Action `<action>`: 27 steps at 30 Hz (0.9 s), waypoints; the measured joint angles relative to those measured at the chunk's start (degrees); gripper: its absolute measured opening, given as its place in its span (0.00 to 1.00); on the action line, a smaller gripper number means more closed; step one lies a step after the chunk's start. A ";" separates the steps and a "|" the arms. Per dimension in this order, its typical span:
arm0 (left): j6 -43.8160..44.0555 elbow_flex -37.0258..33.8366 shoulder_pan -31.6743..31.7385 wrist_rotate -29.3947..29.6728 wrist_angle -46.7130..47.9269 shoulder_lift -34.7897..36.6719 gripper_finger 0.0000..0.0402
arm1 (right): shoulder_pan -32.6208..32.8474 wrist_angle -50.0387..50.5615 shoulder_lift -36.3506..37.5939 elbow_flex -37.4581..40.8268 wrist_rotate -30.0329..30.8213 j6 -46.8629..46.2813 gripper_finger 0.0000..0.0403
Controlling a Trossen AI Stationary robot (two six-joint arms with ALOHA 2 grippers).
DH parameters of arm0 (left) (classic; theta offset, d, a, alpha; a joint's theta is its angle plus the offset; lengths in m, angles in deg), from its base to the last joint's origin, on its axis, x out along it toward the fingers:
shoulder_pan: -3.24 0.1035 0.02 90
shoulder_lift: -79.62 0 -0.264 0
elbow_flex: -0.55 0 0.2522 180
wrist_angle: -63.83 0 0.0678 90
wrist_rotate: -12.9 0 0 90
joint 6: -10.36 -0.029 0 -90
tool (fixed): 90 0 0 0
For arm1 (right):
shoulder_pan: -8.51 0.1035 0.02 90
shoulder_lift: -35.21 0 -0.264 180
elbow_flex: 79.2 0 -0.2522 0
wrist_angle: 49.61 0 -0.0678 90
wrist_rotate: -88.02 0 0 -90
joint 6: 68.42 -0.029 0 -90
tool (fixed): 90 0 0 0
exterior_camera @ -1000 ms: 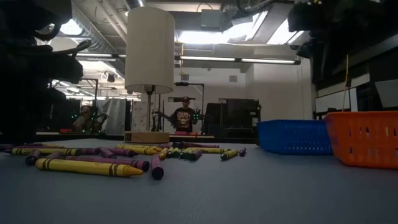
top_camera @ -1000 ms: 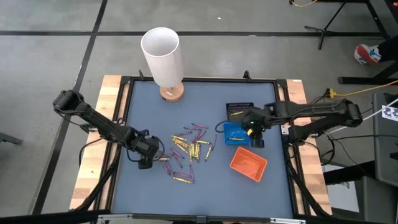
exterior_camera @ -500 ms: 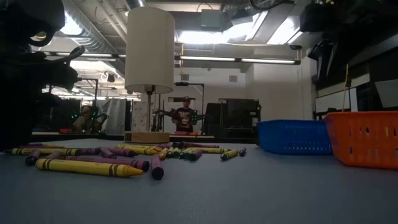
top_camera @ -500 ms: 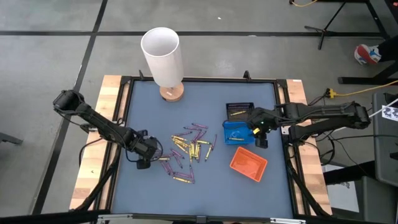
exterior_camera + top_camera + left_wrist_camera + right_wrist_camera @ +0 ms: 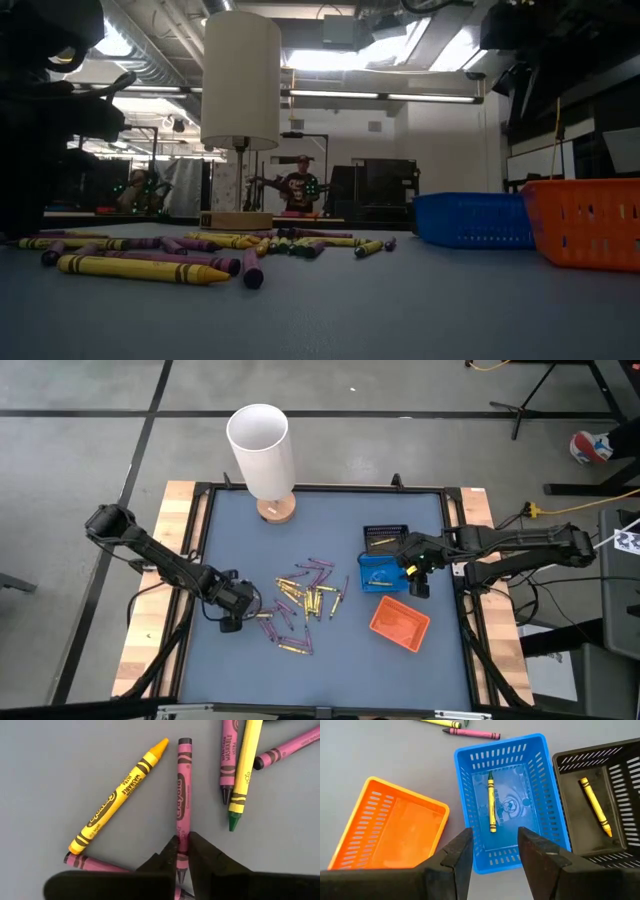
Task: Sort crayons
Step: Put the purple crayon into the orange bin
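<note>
Left end effector (image 5: pixel 182 854) newly closed on magenta crayon (image 5: pixel 183 795), tip visible, right end effector (image 5: pixel 495 845) open

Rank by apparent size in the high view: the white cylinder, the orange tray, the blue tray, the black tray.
1. White cylinder, though it stands tall, nearer the camera.
2. Orange tray.
3. Blue tray and black tray: partly hidden by the right arm, unranked.

Even, fairly bright light falls from overhead, with ceiling strip lights (image 5: pixel 400 97) glaring white in the low view while both arms there sink into black silhouette, the nearest table surface (image 5: pixel 400 310) is soft, and shadows under the crayons (image 5: pixel 183 805) stay faint
</note>
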 joint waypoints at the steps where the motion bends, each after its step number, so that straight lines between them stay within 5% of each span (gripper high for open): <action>1: -0.01 0.00 0.01 -0.01 0.01 0.02 0.02 | 0.00 -0.06 0.00 0.00 0.00 0.03 0.38; 18: -0.04 5.02 0.04 0.92 -0.63 -0.09 0.01 | -0.02 -0.83 -0.02 0.00 0.02 0.13 0.38; 27: -2.12 7.17 0.09 15.48 -22.55 -0.09 0.02 | -0.02 -0.83 -0.02 -0.02 0.02 0.14 0.38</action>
